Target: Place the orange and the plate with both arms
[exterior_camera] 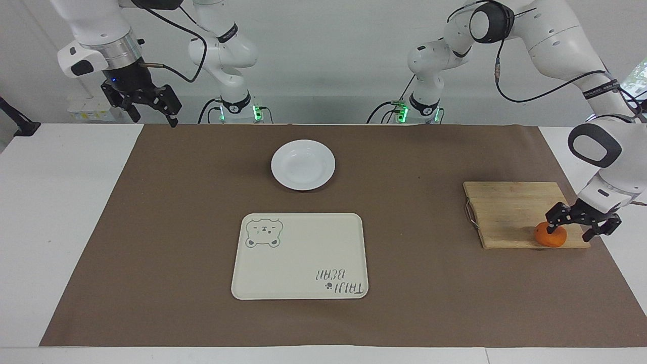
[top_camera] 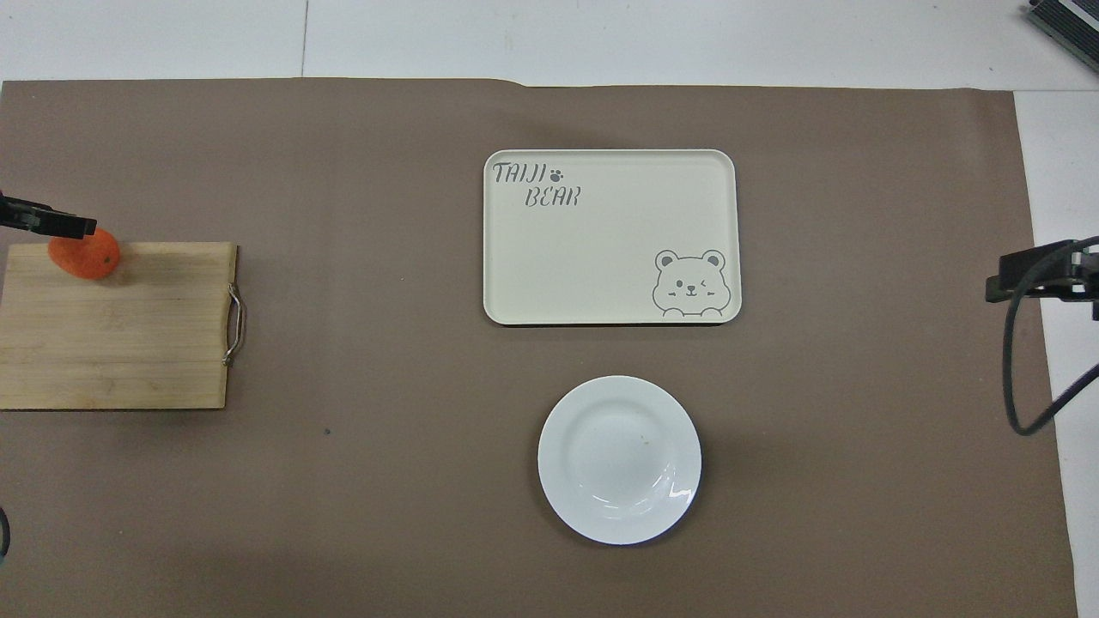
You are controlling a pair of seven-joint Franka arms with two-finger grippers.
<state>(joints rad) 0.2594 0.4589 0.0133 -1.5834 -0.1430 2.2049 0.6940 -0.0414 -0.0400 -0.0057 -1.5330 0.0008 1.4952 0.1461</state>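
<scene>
The white desk carries a wide brown paper mat that covers most of its top. On the mat, midway along the desk, lies a rectangular cream tray with a bear drawing and the words TAIJI BEAR. Toward the left arm's end lies a rectangular bamboo cutting board with a metal handle. The round glossy white plate sits bare on the mat, nearer to the robots than the tray and apart from it.

The left arm reaches out and down over the cutting board. Its black two-finger left hand is spread wide, low over the board's corner farthest from the robots, with one fingertip in front of the small bright-orange fruit; it is not clenched on it. The orange rests on that corner of the board.

The right arm waits, its right hand released and raised over the middle of the mat's edge at its own end of the desk.
</scene>
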